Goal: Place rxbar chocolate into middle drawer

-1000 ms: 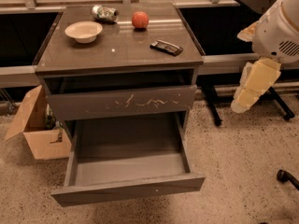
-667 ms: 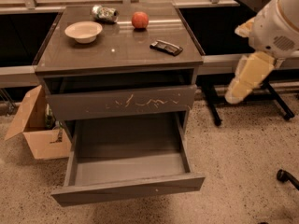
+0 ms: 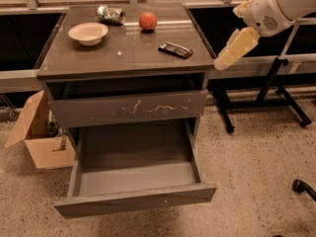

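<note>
The rxbar chocolate (image 3: 176, 50), a flat dark bar with pale markings, lies on the right part of the cabinet top (image 3: 123, 58). The middle drawer (image 3: 136, 200) is pulled out wide below, its smooth grey inside bare and its front panel plain. My gripper (image 3: 223, 60), pale yellow on a white arm, hangs in the air just past the top's right edge, to the right of the bar and apart from it. It holds nothing that I can see.
The scratched drawer (image 3: 128, 107) above the open one is shut. A white bowl (image 3: 88, 33), a crushed silvery can (image 3: 110, 14) and a red apple (image 3: 147, 20) stand on the top. A cardboard box (image 3: 39, 132) sits on the floor at left, a black stand (image 3: 269, 83) at right.
My gripper has moved left on the level, to the top's right edge. Nothing else has moved.
</note>
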Robot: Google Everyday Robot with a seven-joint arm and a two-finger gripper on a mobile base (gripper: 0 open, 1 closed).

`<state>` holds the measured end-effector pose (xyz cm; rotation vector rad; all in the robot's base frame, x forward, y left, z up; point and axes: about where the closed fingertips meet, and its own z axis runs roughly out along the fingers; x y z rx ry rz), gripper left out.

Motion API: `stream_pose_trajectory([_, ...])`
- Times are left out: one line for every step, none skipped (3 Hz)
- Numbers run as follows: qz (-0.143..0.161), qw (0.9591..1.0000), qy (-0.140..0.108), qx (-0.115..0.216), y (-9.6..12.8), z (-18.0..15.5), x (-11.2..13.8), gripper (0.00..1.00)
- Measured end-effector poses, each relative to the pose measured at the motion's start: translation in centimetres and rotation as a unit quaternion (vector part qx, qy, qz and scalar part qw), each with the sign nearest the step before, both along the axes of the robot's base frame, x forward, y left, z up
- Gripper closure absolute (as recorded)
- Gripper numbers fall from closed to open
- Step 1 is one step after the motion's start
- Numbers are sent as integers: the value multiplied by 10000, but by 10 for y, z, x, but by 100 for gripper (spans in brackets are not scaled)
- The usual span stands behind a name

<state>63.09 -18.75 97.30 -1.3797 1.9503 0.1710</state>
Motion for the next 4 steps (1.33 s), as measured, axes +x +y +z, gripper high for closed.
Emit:
stream_pose_trajectory([-8, 9969, -60, 782, 21, -12, 43, 0])
stream_pose_trajectory([-9, 9969, -60, 784, 21, -12, 43, 0])
stream_pose_trajectory([-95, 9938, -125, 1100, 29, -20, 62, 0])
stream_pose_trajectory([8, 9866, -69, 1627, 48, -39, 100, 0])
